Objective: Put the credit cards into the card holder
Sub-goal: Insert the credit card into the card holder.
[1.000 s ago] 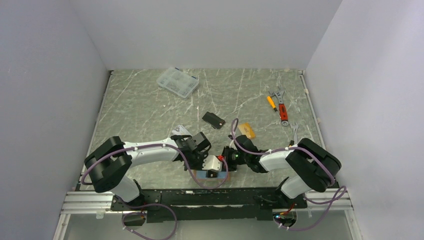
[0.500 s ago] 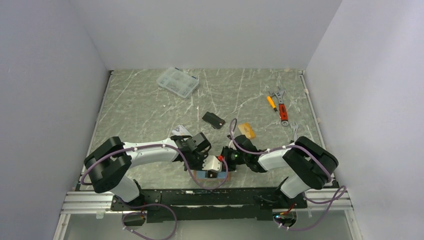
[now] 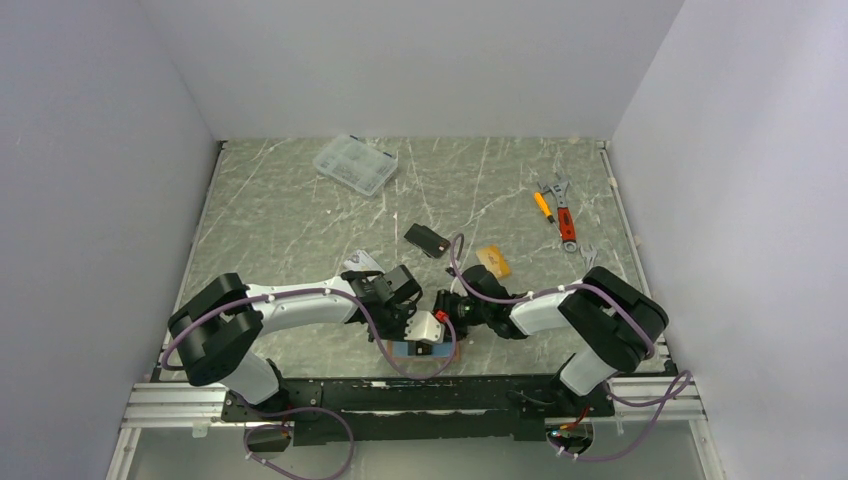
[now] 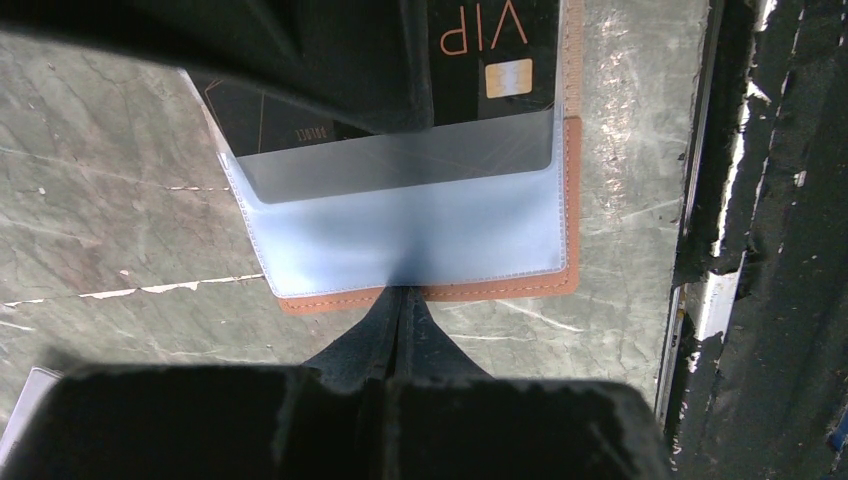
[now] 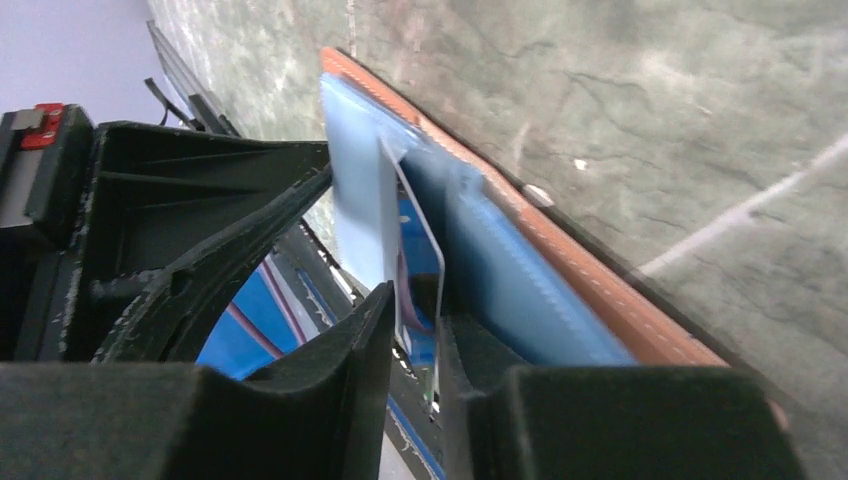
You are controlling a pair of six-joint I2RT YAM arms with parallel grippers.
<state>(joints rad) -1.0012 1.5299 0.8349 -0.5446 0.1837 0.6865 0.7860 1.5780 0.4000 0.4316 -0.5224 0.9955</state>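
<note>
The card holder (image 3: pixel 418 350) lies open near the table's front edge, brown leather with a clear pocket (image 4: pixel 420 230). My left gripper (image 3: pixel 410 338) is shut, its tips (image 4: pixel 405 300) pressed against the holder's near brown edge. A black card marked VIP (image 4: pixel 490 40) lies in the holder, and my right gripper is opening around a thin card, seen edge-on between its fingers (image 5: pixel 415 300), with the card's end in the pocket mouth of the holder (image 5: pixel 560 260). Another black card (image 3: pixel 427 240), an orange-gold card (image 3: pixel 493 262) and a silver-grey card (image 3: pixel 362 262) lie on the table behind the grippers.
A clear plastic compartment box (image 3: pixel 355 165) sits at the back left. Wrenches (image 3: pixel 565 215) and a yellow screwdriver (image 3: pixel 543 206) lie at the right, another wrench (image 3: pixel 588 262) nearer. The metal rail (image 4: pixel 700 250) runs just beyond the holder at the front edge.
My right arm has shifted slightly left towards the holder, uncovering more of the orange-gold card. The left arm and holder have stayed put.
</note>
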